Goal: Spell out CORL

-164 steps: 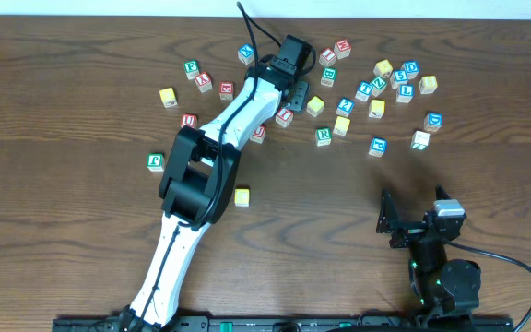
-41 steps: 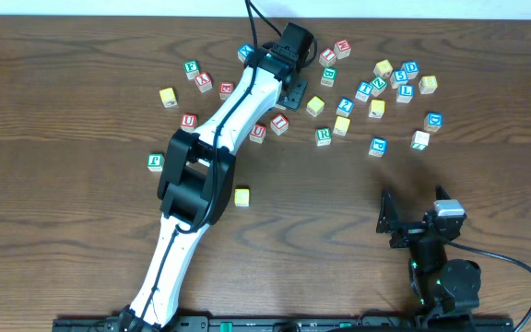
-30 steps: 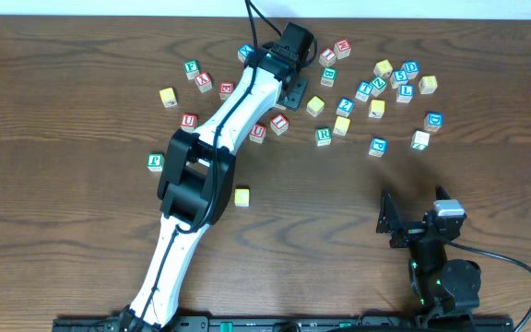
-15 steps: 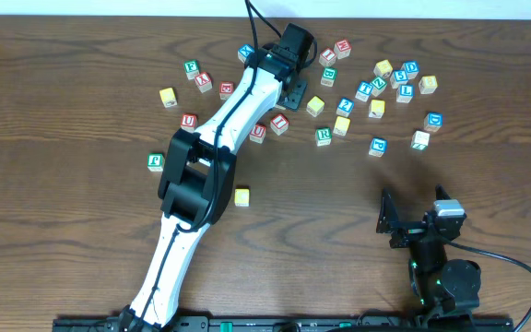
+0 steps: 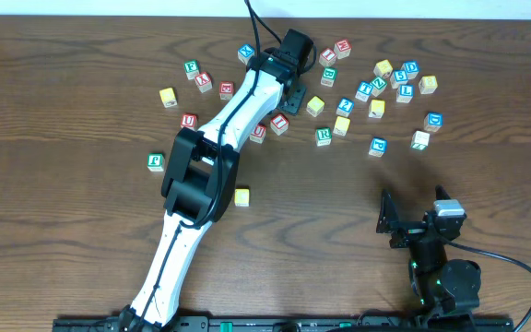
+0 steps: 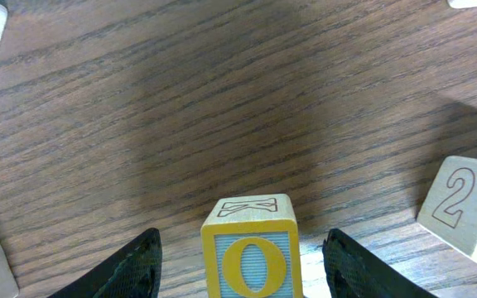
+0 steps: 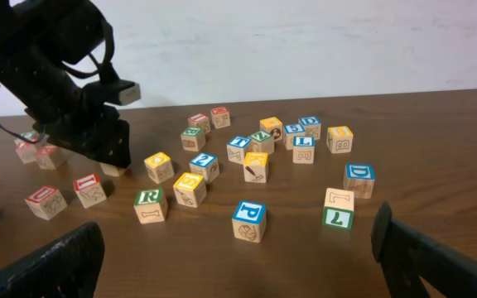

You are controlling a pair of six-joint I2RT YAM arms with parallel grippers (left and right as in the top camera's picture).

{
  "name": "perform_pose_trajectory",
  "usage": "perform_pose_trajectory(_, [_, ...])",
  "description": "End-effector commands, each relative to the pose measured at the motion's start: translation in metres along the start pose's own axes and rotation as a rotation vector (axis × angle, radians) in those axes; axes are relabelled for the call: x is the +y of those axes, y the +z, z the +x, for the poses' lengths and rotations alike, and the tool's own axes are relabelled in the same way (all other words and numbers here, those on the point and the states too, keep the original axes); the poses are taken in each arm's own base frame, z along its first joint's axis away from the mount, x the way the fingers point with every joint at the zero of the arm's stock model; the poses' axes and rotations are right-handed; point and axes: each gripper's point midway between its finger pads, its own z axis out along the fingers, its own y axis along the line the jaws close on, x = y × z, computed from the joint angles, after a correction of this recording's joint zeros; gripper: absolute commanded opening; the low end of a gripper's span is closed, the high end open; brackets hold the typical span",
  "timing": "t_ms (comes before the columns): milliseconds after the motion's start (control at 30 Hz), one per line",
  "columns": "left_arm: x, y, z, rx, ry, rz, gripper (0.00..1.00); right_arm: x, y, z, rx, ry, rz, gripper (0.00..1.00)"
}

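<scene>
In the left wrist view a yellow-framed O cube (image 6: 251, 263) stands on the table between the fingers of my left gripper (image 6: 243, 242). The gripper is open, with a gap on each side of the cube. In the overhead view my left gripper (image 5: 293, 90) reaches into the far scatter of cubes and hides the O cube. The green R cube (image 5: 324, 136) (image 7: 149, 203) and the blue L cube (image 5: 405, 92) (image 7: 303, 148) lie to its right. A lone yellow cube (image 5: 241, 195) sits near the arm's elbow; I cannot read its letter. My right gripper (image 5: 395, 221) (image 7: 238, 273) is open at the front right, holding nothing.
Several other letter cubes are scattered across the far half of the table, among them red-lettered ones (image 5: 279, 122) beside the left arm and a blue P cube (image 7: 248, 219). A cube marked 2 (image 6: 462, 203) lies just right of the left fingers.
The left arm's elbow and forearm have shifted slightly to the right while its gripper stays around the O cube at the same width. The right arm has not moved.
</scene>
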Motion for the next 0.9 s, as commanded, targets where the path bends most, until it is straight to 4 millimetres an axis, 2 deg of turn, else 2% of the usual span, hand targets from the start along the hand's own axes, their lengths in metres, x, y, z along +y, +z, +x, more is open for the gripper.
perform_pose_trajectory(0, [0.0044,0.0066,0.0016,0.006,-0.013,-0.015,0.61,-0.002,-0.0003,-0.0002,-0.003,-0.012,0.007,0.99])
perform_pose_trajectory(267, [0.0043,0.0067,0.0005,0.001,-0.014,-0.015,0.6,-0.0021,-0.0003,-0.0001,-0.002,-0.012,0.007,0.99])
perform_pose_trajectory(300, [0.0043,0.0067,0.0005,0.001,-0.014,-0.015,0.56,-0.0021,-0.0003,-0.0001,-0.002,-0.012,0.007,0.99])
perform_pose_trajectory(433, [0.0043,0.0067,0.0005,0.001,-0.014,-0.015,0.51,-0.0021,-0.0003,-0.0001,-0.002,-0.012,0.007,0.99])
perform_pose_trajectory(867, [0.0038,0.0085,0.0017,0.005,-0.024,-0.014,0.5,-0.002,-0.0003,-0.0002,-0.003,-0.012,0.007,0.99])
